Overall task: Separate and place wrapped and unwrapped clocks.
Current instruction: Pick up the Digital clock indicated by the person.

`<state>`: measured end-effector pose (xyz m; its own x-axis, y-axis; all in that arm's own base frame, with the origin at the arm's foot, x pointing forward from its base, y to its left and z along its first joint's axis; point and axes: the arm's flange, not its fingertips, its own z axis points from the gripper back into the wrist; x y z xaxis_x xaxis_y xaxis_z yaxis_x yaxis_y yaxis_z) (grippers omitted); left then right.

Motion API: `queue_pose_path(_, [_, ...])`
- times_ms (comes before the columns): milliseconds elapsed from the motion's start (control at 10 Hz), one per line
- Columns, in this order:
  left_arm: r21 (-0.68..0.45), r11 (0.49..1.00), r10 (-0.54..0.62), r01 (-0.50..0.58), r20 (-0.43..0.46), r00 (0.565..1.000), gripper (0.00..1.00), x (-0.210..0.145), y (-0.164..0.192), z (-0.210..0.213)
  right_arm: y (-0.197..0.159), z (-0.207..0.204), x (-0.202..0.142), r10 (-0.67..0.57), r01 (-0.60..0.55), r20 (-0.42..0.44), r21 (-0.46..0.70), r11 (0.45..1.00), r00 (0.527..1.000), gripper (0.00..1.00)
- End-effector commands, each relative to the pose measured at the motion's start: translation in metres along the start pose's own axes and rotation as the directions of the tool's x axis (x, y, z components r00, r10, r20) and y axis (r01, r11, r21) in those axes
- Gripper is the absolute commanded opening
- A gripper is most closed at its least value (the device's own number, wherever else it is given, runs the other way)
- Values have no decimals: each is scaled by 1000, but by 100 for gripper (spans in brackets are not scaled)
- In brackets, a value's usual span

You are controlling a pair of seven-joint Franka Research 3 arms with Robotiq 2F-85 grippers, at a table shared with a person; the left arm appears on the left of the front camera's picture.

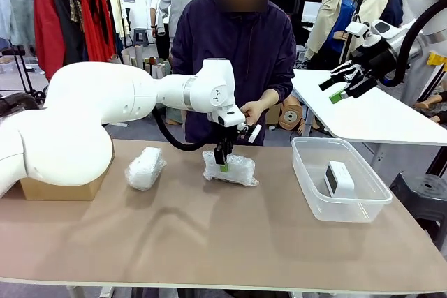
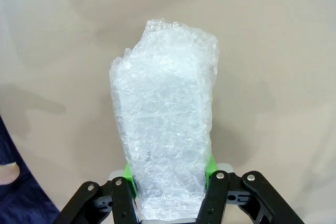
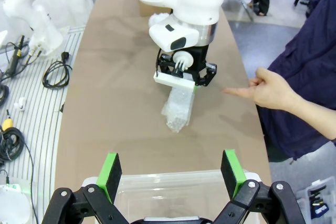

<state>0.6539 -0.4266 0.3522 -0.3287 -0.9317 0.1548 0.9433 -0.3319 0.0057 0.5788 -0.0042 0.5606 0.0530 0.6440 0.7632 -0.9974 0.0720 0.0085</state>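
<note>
Left tool: I see it pinching the white bubble-wrapped block on the worktop
Right tool: spread, held aloft

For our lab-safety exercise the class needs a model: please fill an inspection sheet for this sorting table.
Surface: brown table, flat, no spills seen.
Job's things: middle wrapped clock gripped; left wrapped clock lying free; bare clock inside clear bin.
Clutter: cardboard box at the table's left edge.
Grippers: left gripper shut on middle wrapped clock; right gripper open, raised.
Cables: loose leads on the slatted platform beside the table.
Surroundings: person's hand near the left gripper; clothes rack behind.
</note>
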Motion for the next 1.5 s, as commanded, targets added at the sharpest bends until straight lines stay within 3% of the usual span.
queue_pose_path(0, [-23,1000,-11,12,20,1000,0,-6,-11,32,3,0,2,9,-9,-17,5,1000,1000,100])
queue_pose_path(500, [-57,997,-43,44,7,999,0,-14,-45,140,3,0,2,9,-9,-17,5,1000,1000,100])
queue_pose_path(800, [59,997,46,-45,-20,999,0,-13,-63,215,3,0,2,9,-9,-17,5,1000,1000,100])
queue_pose_path(1400, [187,981,85,-61,-124,989,0,-7,-79,321,3,0,2,9,-9,-17,5,1000,1000,100])
